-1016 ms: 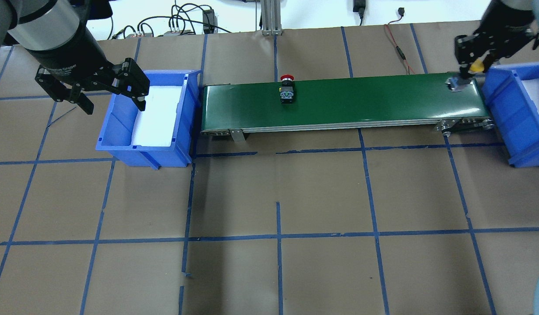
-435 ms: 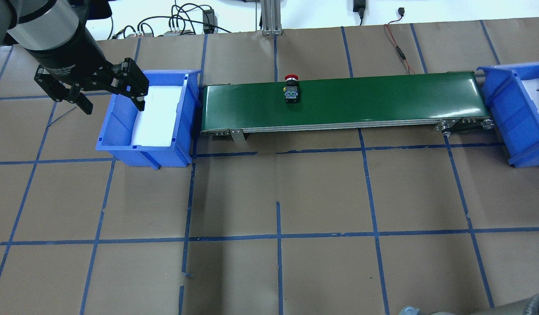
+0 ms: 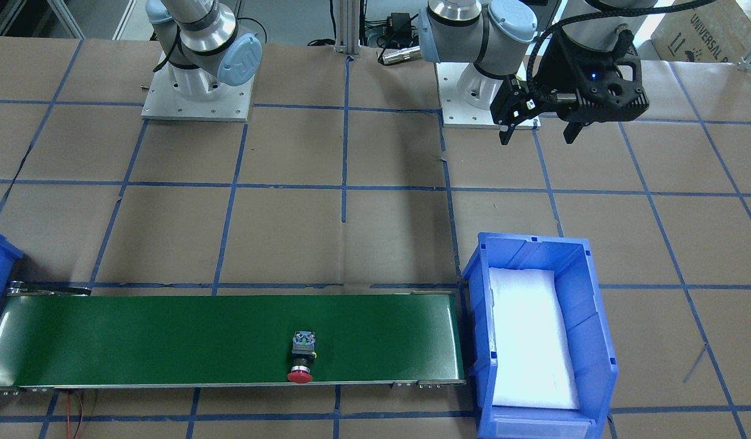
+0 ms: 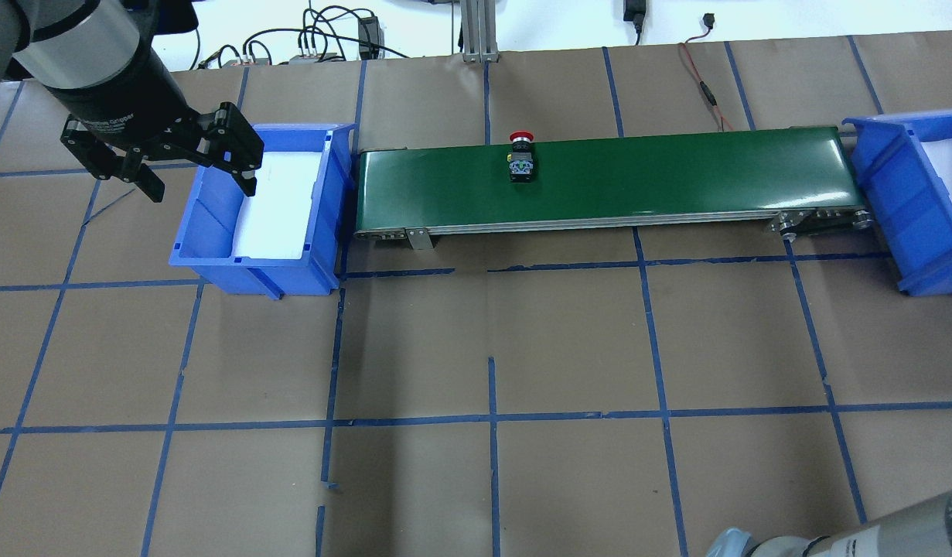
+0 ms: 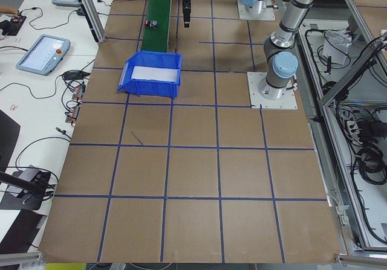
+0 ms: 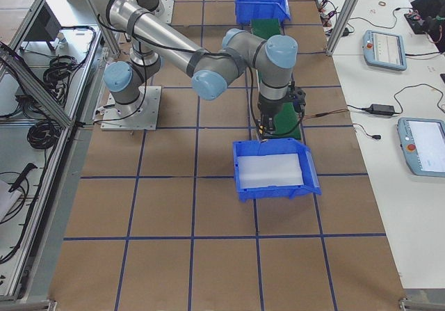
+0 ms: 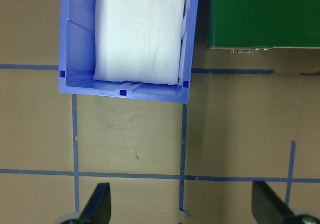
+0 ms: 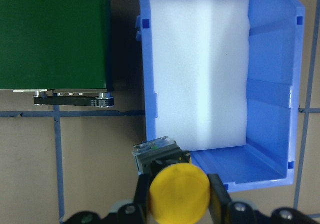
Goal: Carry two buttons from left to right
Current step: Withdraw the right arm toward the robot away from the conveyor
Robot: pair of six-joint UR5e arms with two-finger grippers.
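The red-capped button (image 4: 521, 158) lies on its side on the green conveyor belt (image 4: 677, 170), left of the belt's middle; it also shows in the front view (image 3: 302, 360). My right gripper (image 8: 179, 204) is shut on the yellow-capped button (image 8: 179, 191) and holds it above the near corner of the right blue bin (image 8: 270, 83). This gripper is out of the overhead view. My left gripper (image 4: 197, 174) is open and empty, raised over the table just in front of the left blue bin (image 4: 213, 224), and it also shows in the front view (image 3: 538, 131).
Both bins hold only white foam (image 7: 137, 33) (image 8: 200, 68). The right bin (image 4: 893, 178) stands at the belt's right end. Brown paper with blue tape lines covers the table. Cables (image 4: 700, 85) lie behind the belt. My right arm's elbow (image 4: 831, 538) shows at the lower right.
The red button has ridden a little to the right on the belt. My right gripper lifted the yellow button from the belt's right end and carried it right, out of the overhead view.
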